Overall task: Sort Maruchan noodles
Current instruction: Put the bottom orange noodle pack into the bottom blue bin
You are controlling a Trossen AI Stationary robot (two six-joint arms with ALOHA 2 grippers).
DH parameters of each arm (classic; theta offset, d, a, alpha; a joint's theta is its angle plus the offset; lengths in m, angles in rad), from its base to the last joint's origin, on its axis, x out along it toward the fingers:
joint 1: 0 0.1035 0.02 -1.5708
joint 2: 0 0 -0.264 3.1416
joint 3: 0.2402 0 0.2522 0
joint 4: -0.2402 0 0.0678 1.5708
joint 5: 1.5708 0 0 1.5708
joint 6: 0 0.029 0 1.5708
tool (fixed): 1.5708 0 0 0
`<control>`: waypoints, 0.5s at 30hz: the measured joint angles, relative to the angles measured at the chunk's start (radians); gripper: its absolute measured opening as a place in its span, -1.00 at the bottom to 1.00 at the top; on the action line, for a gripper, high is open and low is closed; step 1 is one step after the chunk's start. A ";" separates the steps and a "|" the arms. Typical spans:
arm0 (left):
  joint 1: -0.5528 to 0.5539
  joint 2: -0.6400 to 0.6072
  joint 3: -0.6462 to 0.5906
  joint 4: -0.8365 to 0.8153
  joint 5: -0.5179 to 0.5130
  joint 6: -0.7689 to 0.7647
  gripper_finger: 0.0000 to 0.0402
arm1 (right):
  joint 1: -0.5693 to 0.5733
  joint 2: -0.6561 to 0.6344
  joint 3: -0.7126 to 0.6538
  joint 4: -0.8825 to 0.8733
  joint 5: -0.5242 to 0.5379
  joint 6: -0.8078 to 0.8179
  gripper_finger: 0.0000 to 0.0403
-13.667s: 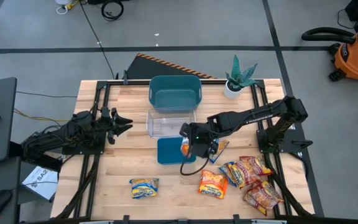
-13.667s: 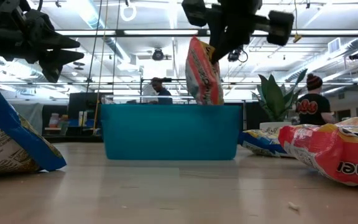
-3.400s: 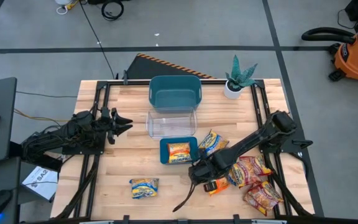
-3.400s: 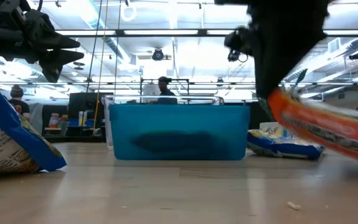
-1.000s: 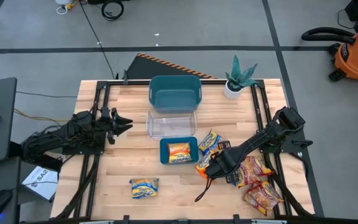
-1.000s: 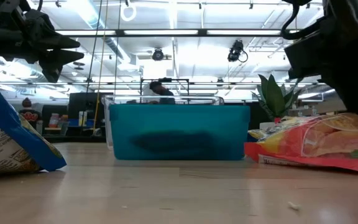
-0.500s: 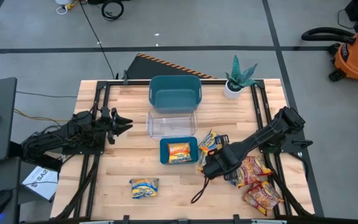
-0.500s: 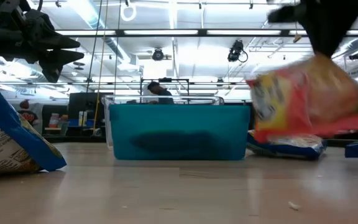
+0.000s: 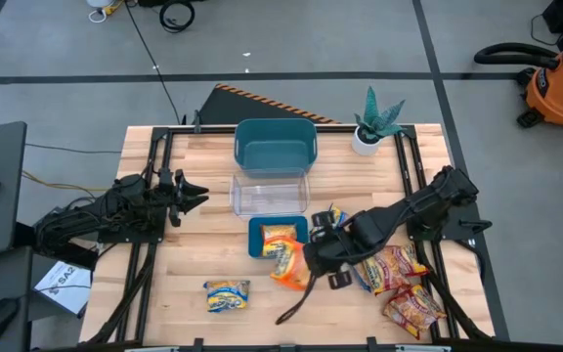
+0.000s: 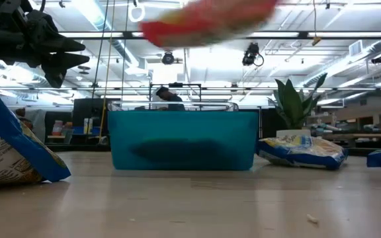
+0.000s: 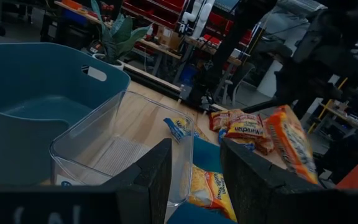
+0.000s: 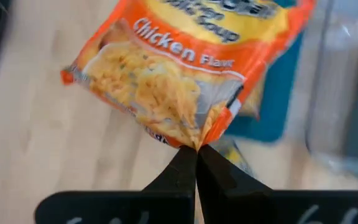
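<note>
With the right gripper (image 12: 196,148) pinched shut on the orange packet's (image 9: 288,265) corner, it should clear the small teal bin's (image 9: 254,239) near rim before releasing, while the open left gripper (image 9: 192,192) waits far left.

Our right gripper (image 9: 311,256) is pinched tight, its arm stretched across the table's middle. Our left gripper (image 9: 195,195) waits at the left side, fingers parted.

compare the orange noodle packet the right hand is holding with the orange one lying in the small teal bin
The held orange crinkly plastic noodle packet hangs in the air, pinched by one corner in the shut right hand; the orange noodle packet in the bin lies flat inside the small teal plastic bin. The held one is tilted beside the bin's edge; the other rests untouched. Both share the same orange print.
</note>
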 joint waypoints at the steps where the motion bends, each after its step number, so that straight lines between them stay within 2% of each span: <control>1: 0.000 0.000 0.000 0.000 0.000 0.000 -0.29 | -0.010 0.000 -0.014 0.048 -0.019 -0.015 -0.97; 5: 0.000 0.000 0.000 0.000 0.000 0.000 -0.29 | -0.060 0.001 -0.079 0.200 -0.039 -0.058 -0.97; 7: 0.000 0.000 0.000 0.001 0.000 0.000 -0.29 | -0.093 0.000 -0.123 0.286 -0.034 -0.030 -0.97; 15: 0.000 0.000 0.000 0.000 0.000 0.000 -0.29 | -0.202 0.001 -0.289 0.352 -0.020 0.434 -0.96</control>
